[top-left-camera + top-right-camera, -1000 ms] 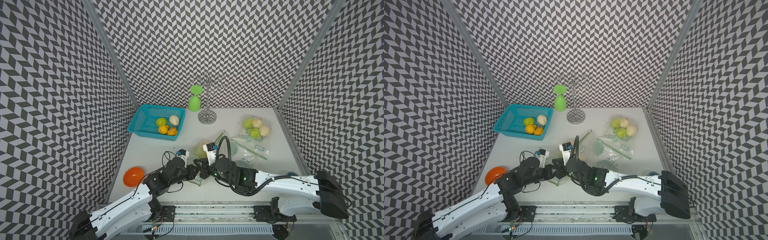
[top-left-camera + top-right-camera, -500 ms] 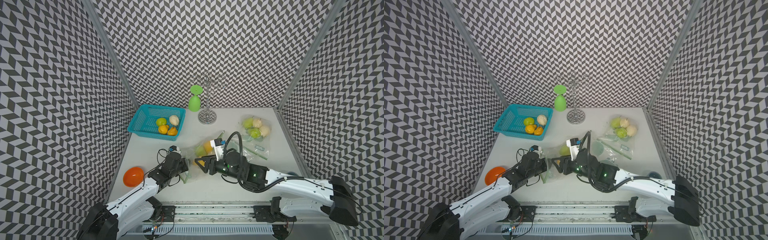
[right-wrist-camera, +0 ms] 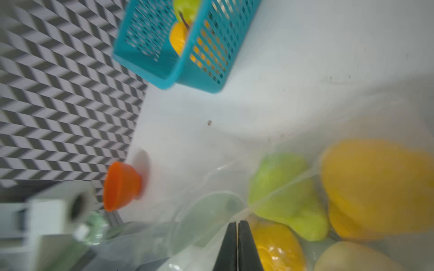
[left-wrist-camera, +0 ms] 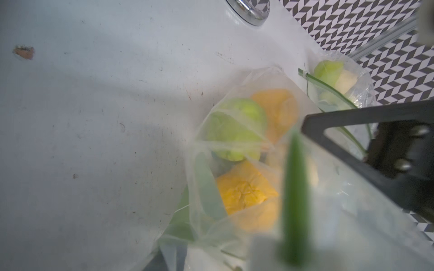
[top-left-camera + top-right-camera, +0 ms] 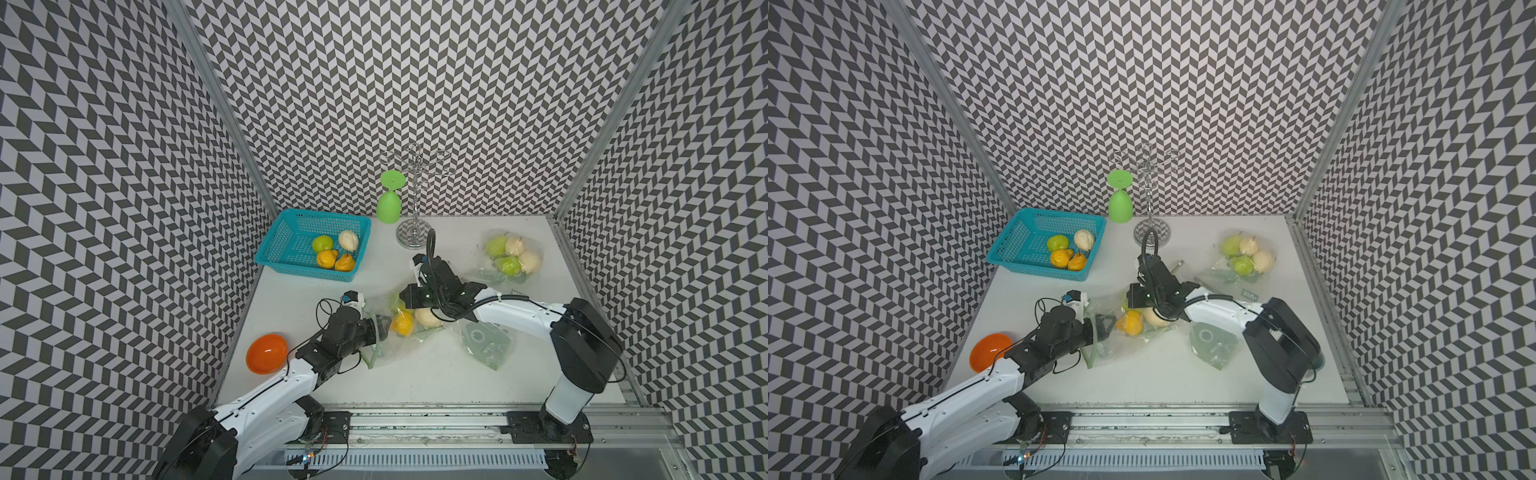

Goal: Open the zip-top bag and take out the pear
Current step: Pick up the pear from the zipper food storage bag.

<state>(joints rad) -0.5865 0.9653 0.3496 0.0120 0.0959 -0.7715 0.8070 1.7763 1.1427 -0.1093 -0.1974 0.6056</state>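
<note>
1. We see the zip-top bag (image 5: 388,351) lying on the worktop (image 5: 415,386) between the two arms. The pears (image 4: 234,131) are inside it (orange, green and cream, showing through the clear film).
2. The left tool (image 5: 1105,325) sits at the bag's green zip edge (image 4: 294,187) with its jaws standing apart. We see nothing clamped between them.
3. The right tool (image 3: 237,225) is fully closed, its tips pressed together against the film just beside the pears. We cannot tell whether any film is pinched between them.
4. Toward the back on the robot's left, a teal basket (image 5: 291,237) holds four more pears. An orange bowl (image 5: 267,353) sits near the left arm, and a second bag of pears (image 5: 513,253) lies at the far right.
</note>
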